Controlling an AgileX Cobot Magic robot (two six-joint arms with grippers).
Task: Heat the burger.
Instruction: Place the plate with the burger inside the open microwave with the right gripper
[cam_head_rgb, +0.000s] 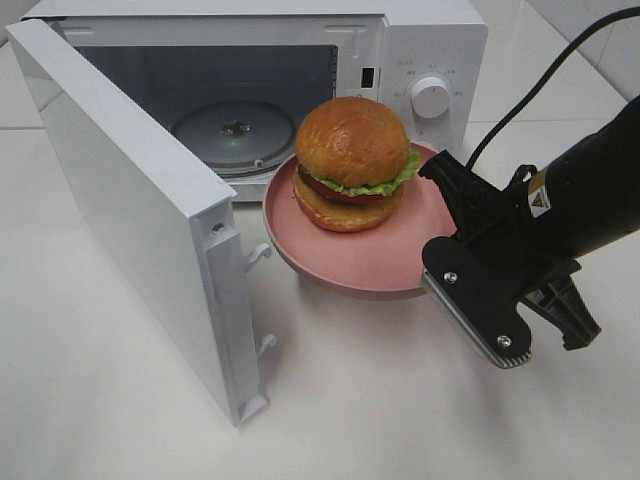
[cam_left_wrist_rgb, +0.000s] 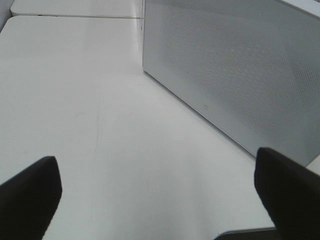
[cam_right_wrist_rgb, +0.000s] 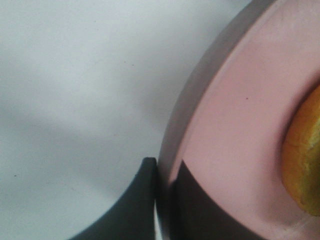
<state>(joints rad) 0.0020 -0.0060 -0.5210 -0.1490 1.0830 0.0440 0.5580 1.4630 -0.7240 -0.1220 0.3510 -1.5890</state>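
right gripper (cam_right_wrist_rgb: 161, 172) clenched on the plate (cam_head_rgb: 400, 262) rim under the burger (cam_head_rgb: 352, 160), arm angled down; left gripper (cam_left_wrist_rgb: 159, 192) splayed over the table (cam_left_wrist_rgb: 100, 100).

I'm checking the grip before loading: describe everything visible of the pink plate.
The plate is round, shallow and matte pinkish-terracotta with a raised rim; its material is unclear. It carries the burger toward its far side. The right gripper is shut on its right rim, one finger on each face. The plate hangs roughly level before the open microwave, apparently off the table, judging by its shadow.
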